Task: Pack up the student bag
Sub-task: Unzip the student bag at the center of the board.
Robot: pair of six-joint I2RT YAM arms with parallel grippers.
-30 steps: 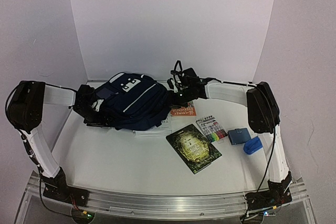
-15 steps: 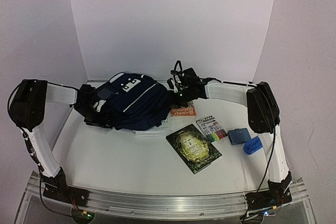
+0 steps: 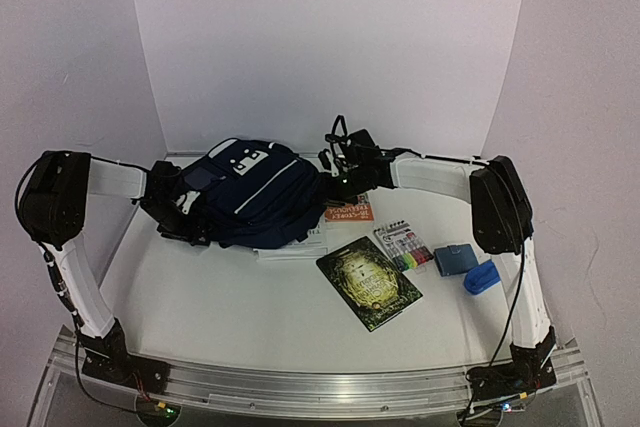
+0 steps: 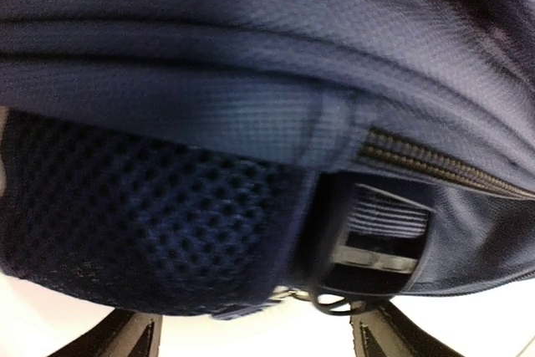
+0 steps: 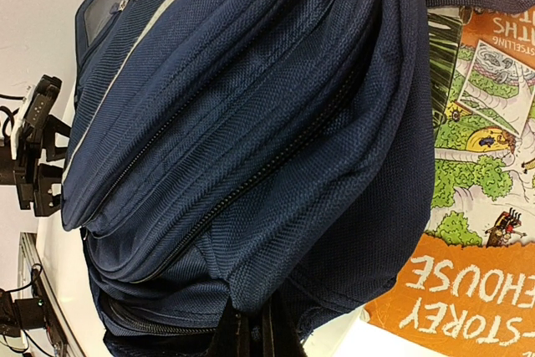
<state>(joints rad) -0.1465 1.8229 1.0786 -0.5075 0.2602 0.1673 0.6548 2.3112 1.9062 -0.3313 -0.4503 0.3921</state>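
Top external: student bag [image 3: 250,192] on table [image 3: 250,297], left fingers [image 4: 125,340] spread open alongside, right fingers [image 5: 242,336] pinching bag fabric.

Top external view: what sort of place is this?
Probably a robot test bench: plain white walls enclose the table, left arm and right arm stand on a metal rail, student bag between them.

Left arm elbow [image 3: 55,197] swung slightly in toward student bag [image 3: 255,192]. Left gripper [image 3: 190,215] nudged a little nearer the bag's left side.
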